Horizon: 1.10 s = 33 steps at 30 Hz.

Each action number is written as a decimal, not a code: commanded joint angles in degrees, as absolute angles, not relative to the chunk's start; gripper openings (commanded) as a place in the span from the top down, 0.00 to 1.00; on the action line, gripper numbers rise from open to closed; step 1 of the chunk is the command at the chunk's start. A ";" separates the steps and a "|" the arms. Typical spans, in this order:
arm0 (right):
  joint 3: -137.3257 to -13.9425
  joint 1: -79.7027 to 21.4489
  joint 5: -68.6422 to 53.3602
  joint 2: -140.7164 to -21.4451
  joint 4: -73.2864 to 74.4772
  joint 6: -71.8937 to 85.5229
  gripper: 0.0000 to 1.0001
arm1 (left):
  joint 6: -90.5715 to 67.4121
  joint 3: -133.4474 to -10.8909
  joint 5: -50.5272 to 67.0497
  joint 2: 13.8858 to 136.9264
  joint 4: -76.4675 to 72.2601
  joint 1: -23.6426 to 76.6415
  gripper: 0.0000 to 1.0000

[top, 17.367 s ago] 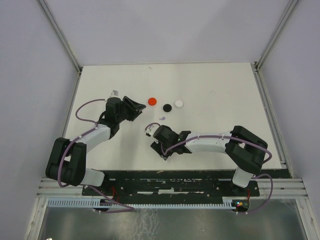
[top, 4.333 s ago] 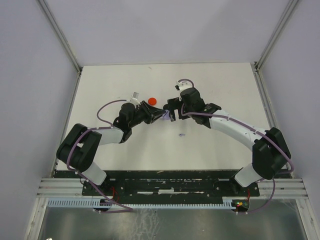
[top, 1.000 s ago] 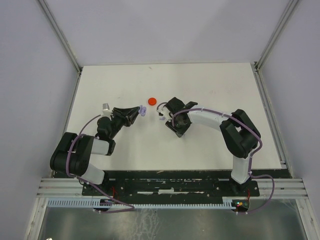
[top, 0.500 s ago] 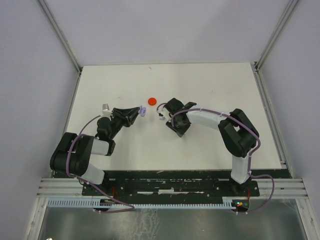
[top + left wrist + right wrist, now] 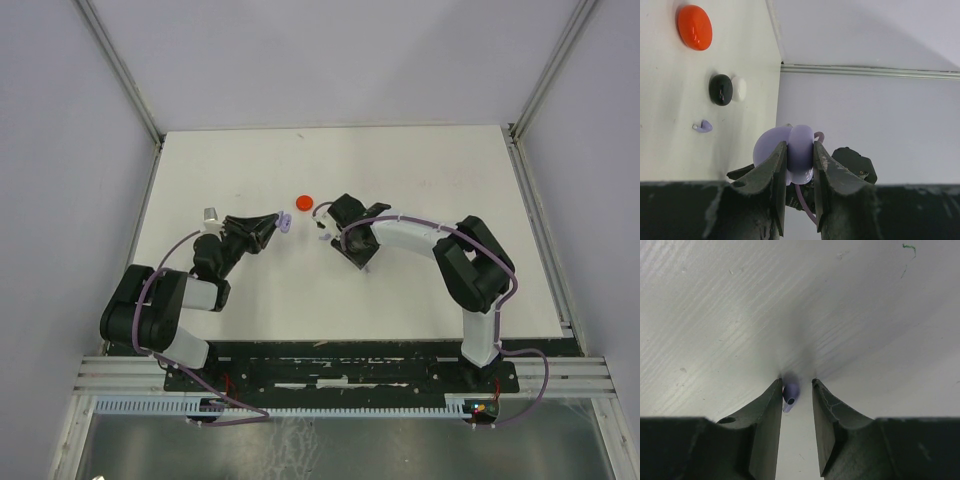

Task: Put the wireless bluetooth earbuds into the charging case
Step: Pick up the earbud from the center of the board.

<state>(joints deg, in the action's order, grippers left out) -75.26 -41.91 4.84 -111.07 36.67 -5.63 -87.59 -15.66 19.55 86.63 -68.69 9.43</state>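
Note:
My left gripper [image 5: 800,146] is shut on the lavender charging case [image 5: 790,150] and holds it above the table; in the top view the left gripper [image 5: 275,222] has the charging case [image 5: 285,221] at its tip. My right gripper [image 5: 796,382] is down at the table with its jaws open on either side of a lavender earbud [image 5: 790,392]. That bud touches the left finger, with a gap to the right finger. In the top view this bud peeks out from under the right gripper [image 5: 364,263]. Another lavender earbud [image 5: 703,126] lies free on the table.
A red disc [image 5: 304,202] lies on the white table [image 5: 450,170] between the two grippers. The left wrist view also shows the red disc [image 5: 694,27], a black disc [image 5: 720,89] and a white disc [image 5: 739,88] side by side. Grey walls enclose the table.
The right gripper's jaws have narrowed a little around the lavender earbud, and its wrist has shifted slightly. The left arm and the case have stayed put.

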 commanded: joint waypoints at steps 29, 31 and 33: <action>-77.09 -41.93 6.77 -109.23 33.67 -2.37 0.95 | -88.59 -16.50 21.16 87.99 -70.96 8.97 0.97; -77.13 -41.81 6.45 -107.90 32.91 -2.12 0.96 | -88.59 -16.44 21.27 88.00 -71.00 9.01 0.97; -77.61 -41.68 5.90 -107.21 33.10 -2.02 0.97 | -88.59 -16.35 21.30 88.00 -71.01 9.03 0.97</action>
